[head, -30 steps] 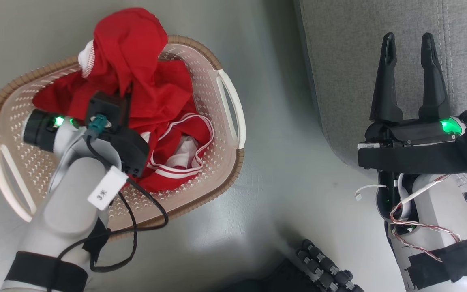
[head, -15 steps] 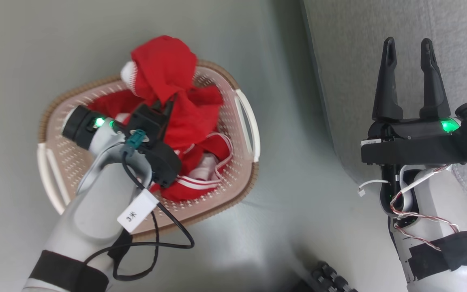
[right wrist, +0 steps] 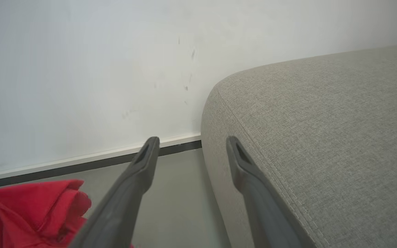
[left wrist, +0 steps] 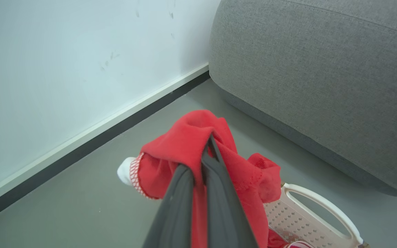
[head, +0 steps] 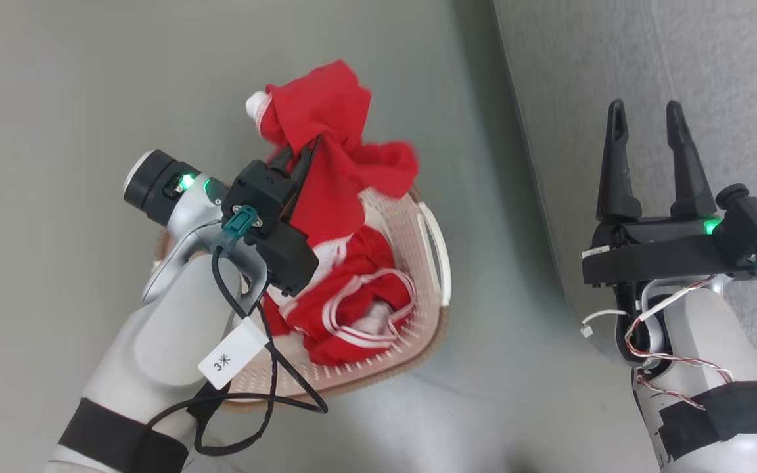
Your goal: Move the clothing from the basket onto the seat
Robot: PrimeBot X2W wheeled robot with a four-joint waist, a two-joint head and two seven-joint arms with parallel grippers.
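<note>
1. The left gripper (head: pixel 305 146) has its fingers clenched on a red garment (head: pixel 329 121), which hangs bunched over the far part of the basket (head: pixel 435 253) (a white ribbed cuff shows at its upper edge).
2. The basket stands on the grey floor (head: pixel 56 98), near the seat (head: pixel 648 59) but apart from it. More red clothing with white stripes (head: pixel 359 309) lies inside.
3. The right gripper (head: pixel 643 112) has its fingers spread and holds nothing. It is poised over the seat's edge.
</note>
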